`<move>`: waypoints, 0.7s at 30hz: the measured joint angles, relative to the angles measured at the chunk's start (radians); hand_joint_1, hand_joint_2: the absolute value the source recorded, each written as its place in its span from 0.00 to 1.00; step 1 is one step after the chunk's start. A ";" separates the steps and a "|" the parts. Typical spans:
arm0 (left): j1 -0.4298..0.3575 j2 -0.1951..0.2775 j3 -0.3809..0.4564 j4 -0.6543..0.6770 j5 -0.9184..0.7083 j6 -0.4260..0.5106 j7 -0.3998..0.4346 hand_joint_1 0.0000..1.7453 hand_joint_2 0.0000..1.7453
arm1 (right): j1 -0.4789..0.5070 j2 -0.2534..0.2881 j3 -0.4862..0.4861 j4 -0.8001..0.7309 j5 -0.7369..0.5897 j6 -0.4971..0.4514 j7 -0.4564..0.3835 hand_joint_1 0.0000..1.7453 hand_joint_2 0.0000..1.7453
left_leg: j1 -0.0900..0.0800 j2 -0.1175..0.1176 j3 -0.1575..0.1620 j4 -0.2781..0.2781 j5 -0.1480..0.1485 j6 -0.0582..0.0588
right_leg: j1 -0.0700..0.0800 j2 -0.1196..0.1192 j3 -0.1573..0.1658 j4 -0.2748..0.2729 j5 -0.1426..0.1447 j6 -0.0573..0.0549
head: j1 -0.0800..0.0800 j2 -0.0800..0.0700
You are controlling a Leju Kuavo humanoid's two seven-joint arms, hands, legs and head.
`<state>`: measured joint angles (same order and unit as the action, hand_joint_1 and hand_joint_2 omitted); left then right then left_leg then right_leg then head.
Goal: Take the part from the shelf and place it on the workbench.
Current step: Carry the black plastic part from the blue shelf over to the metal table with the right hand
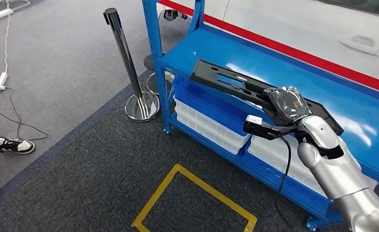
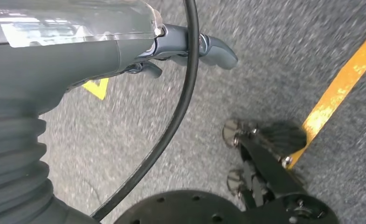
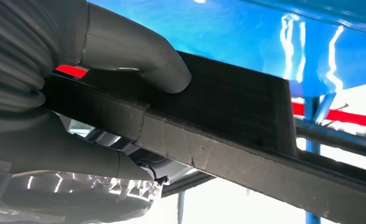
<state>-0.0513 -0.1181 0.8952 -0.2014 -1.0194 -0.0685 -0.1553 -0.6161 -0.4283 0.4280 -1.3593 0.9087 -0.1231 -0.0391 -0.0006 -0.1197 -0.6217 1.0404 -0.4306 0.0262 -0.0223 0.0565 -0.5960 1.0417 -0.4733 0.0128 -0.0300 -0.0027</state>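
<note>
Over the glossy blue metal shelf (image 1: 274, 53), my right hand (image 1: 287, 104) grips the long black slotted plastic part (image 1: 235, 84); I should lift it level, clearing the edge.

1 black part (image 1: 235, 86), 1 blue shelf (image 1: 255, 53), 2 white bins (image 1: 206, 126) underneath, 1 chrome post (image 1: 129, 63), 2 shoes (image 1: 14, 145) far left.

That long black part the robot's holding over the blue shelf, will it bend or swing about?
The black part probably stays stiff: it juts out straight, no sag. The right hand grips it near its middle, but it may tilt or twist. Its cut-outs suggest it's fairly light, though I can't be sure.
</note>
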 joint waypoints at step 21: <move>0.005 0.002 0.002 0.000 0.000 0.000 -0.001 0.00 1.00 | 0.001 -0.015 0.009 -0.015 -0.020 0.013 0.006 1.00 1.00 | 0.000 0.111 0.014 -0.030 0.012 0.022 | 0.000 -0.074 -0.058 0.164 -0.112 0.014 | 0.000 0.000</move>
<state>-0.0464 -0.1164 0.8977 -0.2014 -1.0189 -0.0682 -0.1566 -0.6155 -0.4432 0.4372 -1.3740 0.8887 -0.1104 -0.0331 -0.0010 -0.0086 -0.6080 1.0108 -0.4184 0.0483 -0.0220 -0.0178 -0.6540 1.2056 -0.5853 0.0270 -0.0300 -0.0027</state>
